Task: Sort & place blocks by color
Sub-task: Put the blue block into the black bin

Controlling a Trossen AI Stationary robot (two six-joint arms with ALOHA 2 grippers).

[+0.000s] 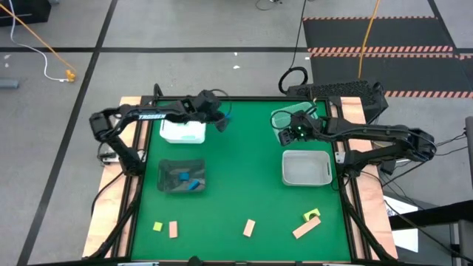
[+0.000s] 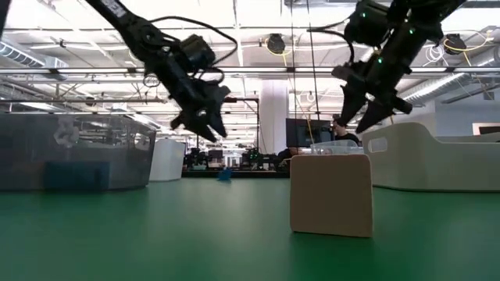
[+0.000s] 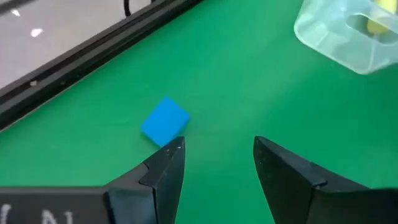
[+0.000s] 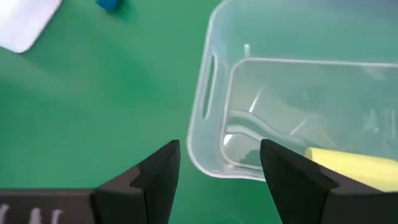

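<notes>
left gripper (image 3: 214, 155), fingers apart and empty, hangs above the mat with a blue block (image 3: 164, 121) at its ten o'clock. right gripper (image 4: 217, 158), also parted and empty, hovers over the clear tray (image 4: 208, 93) holding a yellow-green block (image 4: 354, 167).

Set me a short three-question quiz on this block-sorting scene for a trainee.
1. True or false: the left gripper is shut on the blue block.
2. What colour is the block in the clear tray near the right gripper? A blue, B yellow, C tan.
3. Fill in: ___ tan blocks lie on the bare table.
Key: 1 false, the fingers are open and the blue block lies on the table; 2 B; 3 three.
</notes>
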